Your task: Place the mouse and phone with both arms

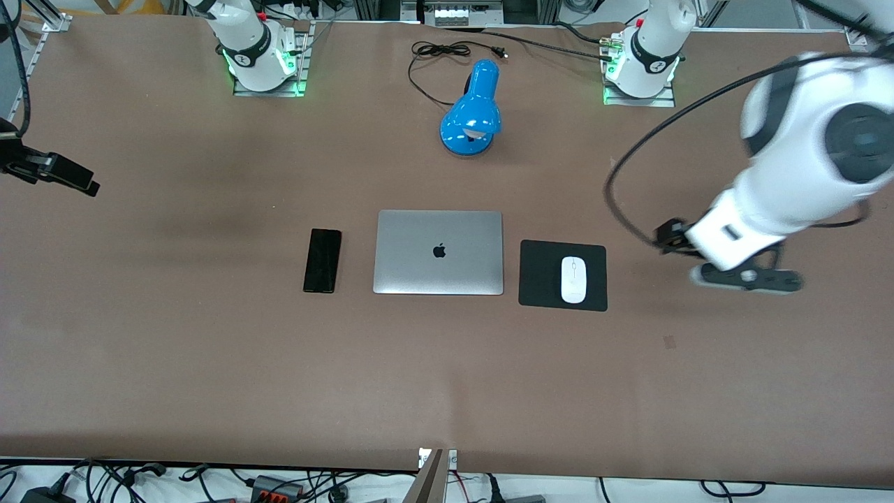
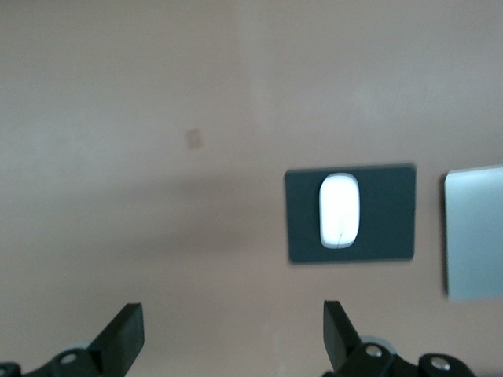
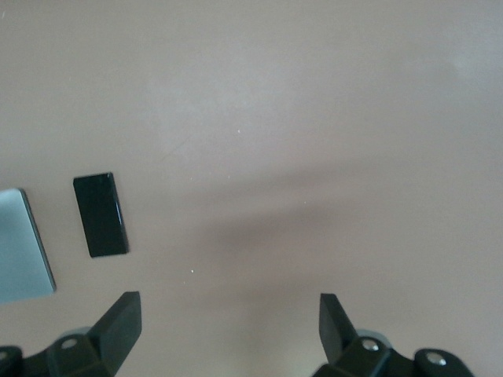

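While the mouse (image 1: 573, 279) sits on the black pad (image 1: 541, 276) beside the laptop (image 1: 438, 252), with the phone (image 1: 323, 260) flat on the table at its right-arm end, I see both claws released, empty, over bare table: left gripper (image 2: 233, 339), right gripper (image 3: 230, 328). Only the front view shows the lamp (image 1: 472, 110).
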Controlling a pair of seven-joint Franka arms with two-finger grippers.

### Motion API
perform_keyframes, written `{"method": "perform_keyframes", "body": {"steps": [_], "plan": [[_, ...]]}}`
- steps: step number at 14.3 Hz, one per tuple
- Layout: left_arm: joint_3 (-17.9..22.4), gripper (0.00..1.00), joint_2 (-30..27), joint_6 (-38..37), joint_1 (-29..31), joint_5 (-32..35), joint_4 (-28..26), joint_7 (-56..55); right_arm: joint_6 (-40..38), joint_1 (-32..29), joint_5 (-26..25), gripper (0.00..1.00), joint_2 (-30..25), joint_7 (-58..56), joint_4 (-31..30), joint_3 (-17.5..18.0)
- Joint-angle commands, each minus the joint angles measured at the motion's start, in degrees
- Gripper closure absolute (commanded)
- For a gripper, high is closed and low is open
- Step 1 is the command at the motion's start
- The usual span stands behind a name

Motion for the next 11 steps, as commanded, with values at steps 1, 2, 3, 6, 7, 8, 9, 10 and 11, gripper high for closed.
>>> {"method": "perform_keyframes", "body": {"steps": [1,2,3,6,7,8,9,10,11], "plan": [[-0.8,0.0,0.6,-11.3,1.9,-0.3,5.2,3.7,-1.5,1.2,0.3,0.0,1.2,-2.9,2.3,-0.4],[-0.6,0.0,0.0,-13.5,2.3,-1.3,6.8,3.7,-0.7,1.1,0.3,0.0,1.2,-5.4,2.3,-0.9],[-0.1,0.0,-1.2,-14.0,3.4,-3.4,6.8,4.1,0.2,1.0,0.6,0.0,1.3,-7.3,2.0,-2.1],[3.3,0.0,-9.0,-7.9,5.0,-8.7,-1.8,3.7,-1.5,1.1,0.5,0.0,0.7,-6.9,1.7,-2.7],[4.6,0.0,-11.4,-5.8,3.6,-8.1,-5.8,4.0,-2.3,1.1,0.5,0.0,0.7,-6.9,1.9,-2.6],[4.8,0.0,-13.6,-5.4,3.4,-7.6,-9.1,4.2,-2.5,1.0,0.5,0.0,0.6,-6.9,1.9,-2.6],[4.8,0.0,-15.8,-4.0,3.4,-6.1,-12.0,4.3,-2.3,1.0,0.5,0.0,0.6,-7.0,1.8,-2.6],[4.3,0.0,-17.6,-1.6,3.4,-4.2,-14.5,4.3,-1.9,0.9,0.5,0.0,0.7,-7.3,1.9,-2.6],[4.2,0.0,-19.8,0.4,3.5,-3.7,-17.8,4.5,-1.8,0.9,0.5,0.0,0.6,-7.4,1.7,-2.6]]}}
